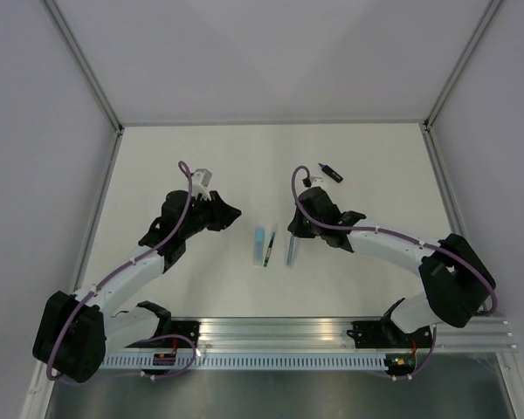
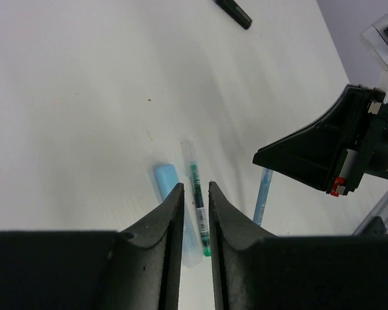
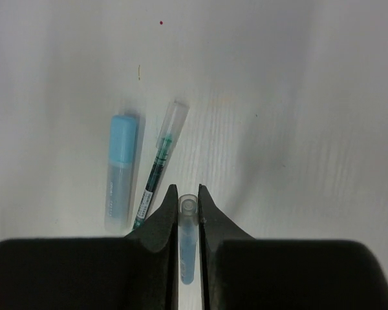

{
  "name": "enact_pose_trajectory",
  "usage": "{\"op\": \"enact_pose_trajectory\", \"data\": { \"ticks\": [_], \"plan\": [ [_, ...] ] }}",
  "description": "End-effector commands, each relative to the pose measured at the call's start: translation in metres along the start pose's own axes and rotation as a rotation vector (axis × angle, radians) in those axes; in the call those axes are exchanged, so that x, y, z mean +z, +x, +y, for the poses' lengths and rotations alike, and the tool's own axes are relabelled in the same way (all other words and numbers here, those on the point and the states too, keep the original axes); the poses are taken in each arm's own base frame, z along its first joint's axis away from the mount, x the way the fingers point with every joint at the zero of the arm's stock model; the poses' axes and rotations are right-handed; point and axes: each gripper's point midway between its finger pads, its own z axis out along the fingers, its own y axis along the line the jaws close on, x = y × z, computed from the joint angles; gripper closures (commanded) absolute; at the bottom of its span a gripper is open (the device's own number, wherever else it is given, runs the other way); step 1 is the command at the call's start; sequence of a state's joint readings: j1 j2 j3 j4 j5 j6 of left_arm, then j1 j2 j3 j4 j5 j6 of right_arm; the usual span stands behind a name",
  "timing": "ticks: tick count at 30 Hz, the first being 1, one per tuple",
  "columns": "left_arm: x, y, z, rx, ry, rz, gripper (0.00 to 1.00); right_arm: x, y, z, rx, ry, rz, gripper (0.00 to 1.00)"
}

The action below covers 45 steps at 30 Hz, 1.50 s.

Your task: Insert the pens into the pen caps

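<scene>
1. The right claw [image 3: 189, 194] is nearly closed, with its fingers [image 3: 163, 223] pressed on both sides of the thin blue pen [image 3: 188, 242], near one end of it.
2. From the top view, the thin blue pen [image 1: 292, 251] lies at mid-surface, running near to far. The right claw [image 1: 295, 234] is at its far end. I cannot tell whether the pen is lifted.
3. Just to the left of it, the thin dark pen [image 1: 270, 249] and the pale-blue highlighter [image 1: 260, 243] lie side by side on the white surface [image 1: 201, 166].
4. The black-and-purple marker [image 1: 332, 172] lies well apart, further back on the right.
5. The left claw [image 2: 193, 190] is open only by a narrow gap and grips nothing. It hangs above the surface to the left of the pens, and the thin dark pen [image 2: 198, 206] shows through the gap.
</scene>
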State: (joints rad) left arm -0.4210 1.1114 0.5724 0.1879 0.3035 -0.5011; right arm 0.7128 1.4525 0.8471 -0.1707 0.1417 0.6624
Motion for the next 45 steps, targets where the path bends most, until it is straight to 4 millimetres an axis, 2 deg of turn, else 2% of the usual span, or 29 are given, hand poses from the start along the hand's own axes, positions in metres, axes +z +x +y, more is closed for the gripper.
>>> {"op": "enact_pose_trajectory", "data": {
  "ticks": [1,5,8,9,10,12,15,16,17,19,20,21,22,23,24,25,26,28,29,32,34,36,37,40,42,43,44,45],
  "plan": [
    [-0.009,-0.006,0.025,0.058,-0.116,-0.076,0.74,0.019,0.007,0.013,0.126,-0.060,0.026,1.00],
    [-0.014,-0.007,0.029,0.061,-0.138,-0.111,0.72,0.042,0.024,0.011,0.156,-0.047,0.081,1.00],
    [-0.018,-0.011,0.028,0.061,-0.137,-0.133,0.65,0.055,0.034,0.010,0.163,-0.036,0.119,0.94],
    [-0.018,-0.012,0.027,0.062,-0.135,-0.136,0.64,0.057,0.029,0.016,0.165,-0.063,0.103,0.90],
    [-0.019,-0.012,0.027,0.064,-0.134,-0.138,0.61,0.058,0.030,0.016,0.170,-0.062,0.104,0.76],
    [-0.019,-0.010,0.028,0.065,-0.135,-0.134,0.57,0.055,0.026,0.018,0.176,-0.076,0.088,0.66],
    [-0.017,-0.009,0.032,0.059,-0.152,-0.128,0.42,0.045,0.009,0.019,0.184,-0.089,0.047,0.49],
    [-0.017,-0.010,0.034,0.044,-0.170,-0.128,0.40,0.041,0.004,0.022,0.185,-0.106,0.046,0.46],
    [-0.017,-0.013,0.039,0.034,-0.203,-0.138,0.38,0.033,-0.011,0.028,0.187,-0.125,0.018,0.45],
    [-0.017,-0.021,0.044,0.004,-0.258,-0.128,0.35,0.022,-0.019,0.029,0.186,-0.150,0.030,0.43],
    [-0.020,-0.028,0.055,-0.015,-0.329,-0.146,0.34,0.009,-0.031,0.036,0.179,-0.186,0.006,0.43],
    [-0.025,-0.040,0.067,-0.056,-0.418,-0.155,0.32,0.003,-0.033,0.035,0.151,-0.190,-0.003,0.43],
    [-0.027,-0.055,0.064,-0.075,-0.414,-0.191,0.31,-0.003,-0.036,0.036,0.137,-0.200,-0.018,0.43],
    [-0.033,-0.048,0.082,-0.105,-0.510,-0.153,0.29,-0.013,-0.038,0.035,0.124,-0.212,-0.039,0.43],
    [-0.037,-0.052,0.090,-0.126,-0.557,-0.153,0.24,-0.015,-0.038,0.034,0.116,-0.220,-0.053,0.43],
    [-0.044,-0.070,0.100,-0.170,-0.610,-0.196,0.21,-0.018,-0.036,0.034,0.112,-0.232,-0.056,0.43],
    [-0.053,-0.061,0.118,-0.202,-0.703,-0.157,0.18,-0.021,-0.029,0.032,0.113,-0.245,-0.053,0.43],
    [-0.071,-0.073,0.144,-0.291,-0.795,-0.179,0.12,-0.025,-0.027,0.041,0.111,-0.315,-0.053,0.43],
    [-0.079,-0.065,0.155,-0.326,-0.845,-0.142,0.10,-0.027,-0.026,0.043,0.108,-0.329,-0.050,0.43],
    [-0.110,-0.063,0.187,-0.441,-0.966,-0.173,0.07,-0.031,-0.029,0.042,0.094,-0.324,-0.059,0.43],
    [-0.142,-0.050,0.215,-0.559,-1.077,-0.196,0.07,-0.034,-0.030,0.044,0.089,-0.332,-0.064,0.43],
    [-0.160,-0.036,0.227,-0.681,-1.157,-0.234,0.07,-0.038,-0.032,0.046,0.088,-0.350,-0.074,0.43],
    [-0.172,-0.022,0.237,-0.748,-1.216,-0.247,0.07,-0.040,-0.032,0.048,0.088,-0.362,-0.072,0.43],
    [-0.173,0.001,0.244,-0.914,-1.239,-0.251,0.07,-0.039,-0.031,0.048,0.087,-0.367,-0.068,0.43],
    [-0.159,0.011,0.246,-0.888,-1.184,-0.178,0.10,-0.038,-0.030,0.048,0.086,-0.365,-0.064,0.43],
    [-0.142,-0.001,0.246,-0.857,-1.084,-0.180,0.12,-0.036,-0.029,0.047,0.085,-0.362,-0.059,0.43],
    [-0.138,0.000,0.248,-0.837,-1.070,-0.151,0.12,-0.036,-0.028,0.047,0.083,-0.362,-0.057,0.43],
    [-0.135,-0.006,0.249,-0.746,-1.042,-0.103,0.10,-0.036,-0.029,0.048,0.082,-0.364,-0.058,0.43]
  ]
}}
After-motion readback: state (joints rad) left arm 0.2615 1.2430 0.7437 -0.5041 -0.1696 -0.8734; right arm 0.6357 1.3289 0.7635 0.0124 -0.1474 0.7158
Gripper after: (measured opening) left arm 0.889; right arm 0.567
